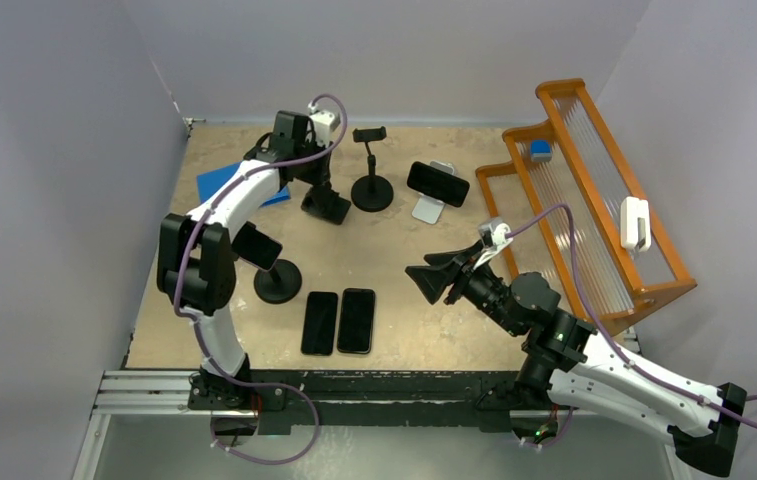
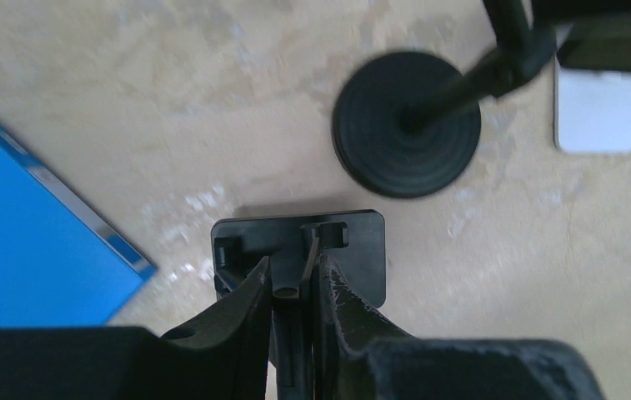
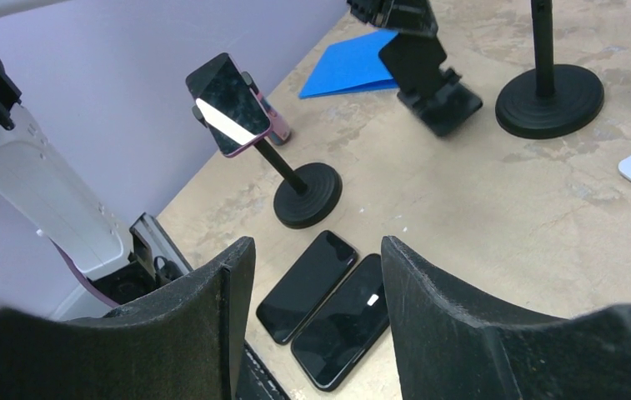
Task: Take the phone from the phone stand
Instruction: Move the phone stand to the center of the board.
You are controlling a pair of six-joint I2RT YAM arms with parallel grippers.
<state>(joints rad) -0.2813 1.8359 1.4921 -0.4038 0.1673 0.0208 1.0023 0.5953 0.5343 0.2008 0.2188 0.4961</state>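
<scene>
Back left of worktop (image 1: 424,340), beside blue folder (image 2: 28,242): left claw (image 2: 292,271) clamped on top edge of empty black folding stand (image 2: 362,250). Your risks: let go at a slant and light stand tips; narrow edge grip may slip. Pole stand (image 2: 408,125) just right, so a wide swing clips it. Right claw (image 1: 422,282) gapes empty, well apart.
</scene>
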